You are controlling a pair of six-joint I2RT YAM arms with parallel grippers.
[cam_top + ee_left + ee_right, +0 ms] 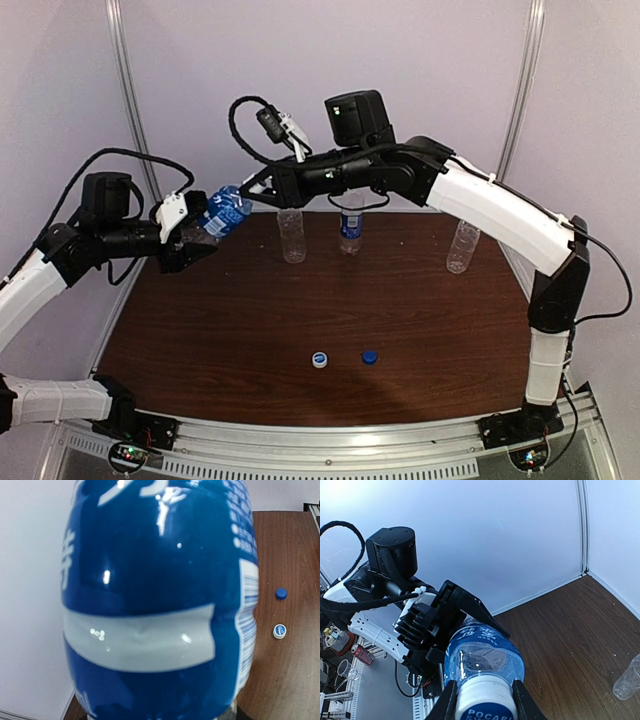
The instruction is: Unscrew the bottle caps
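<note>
In the left wrist view the blue-labelled clear plastic bottle point(160, 600) fills the frame, cut off at top and bottom. It hides the jaws of the left gripper point(198, 240), so whether they press it cannot be told. The white round cap with blue lettering point(484, 702) runs off the right wrist view's bottom edge, its print partly lost.

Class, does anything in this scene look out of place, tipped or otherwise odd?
Two loose caps lie apart from any bottle: a white-and-blue cap and a dark blue cap side by side. The Pocari Sweat bottle hangs tilted in mid-air, the right gripper shut on its white cap.
</note>
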